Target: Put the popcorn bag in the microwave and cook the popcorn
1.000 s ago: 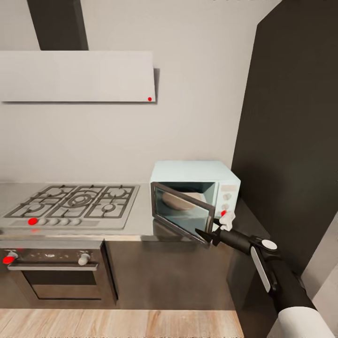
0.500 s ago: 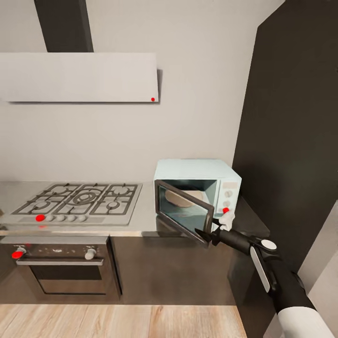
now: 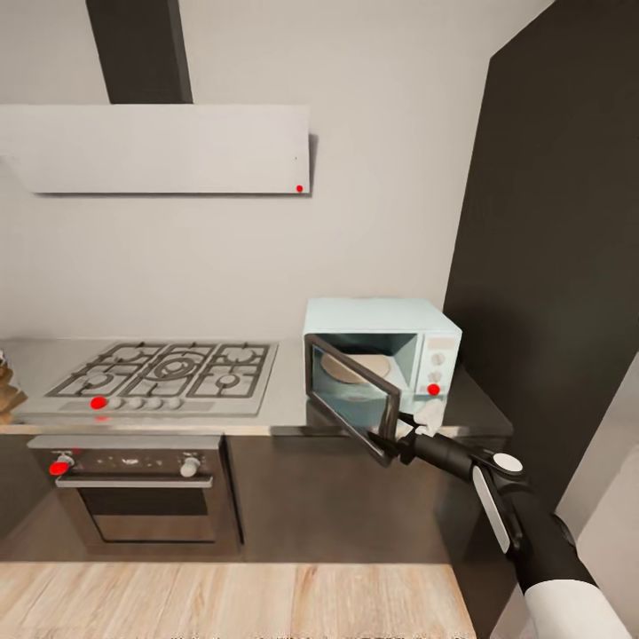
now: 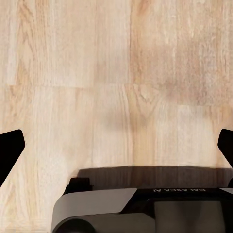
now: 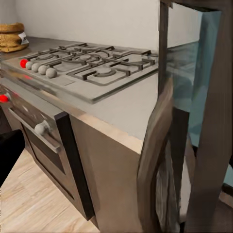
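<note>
The pale blue microwave stands on the grey countertop, right of the hob. Its dark glass door hangs open toward me, showing a round tan plate inside. My right gripper is open at the door's free lower edge, and the door's edge looms close in the right wrist view. The popcorn bag, tan and ridged, sits on the countertop far beyond the hob; a sliver of it shows at the head view's left edge. My left gripper is open over the wood floor.
A silver gas hob lies left of the microwave, with a steel oven below it and a grey hood above. A tall dark cabinet closes off the right side. Pale plank floor runs along the counter front.
The whole head view has shifted, so the camera moved and more counter shows at the left. The microwave door stands wider open, with my right gripper still at its edge.
</note>
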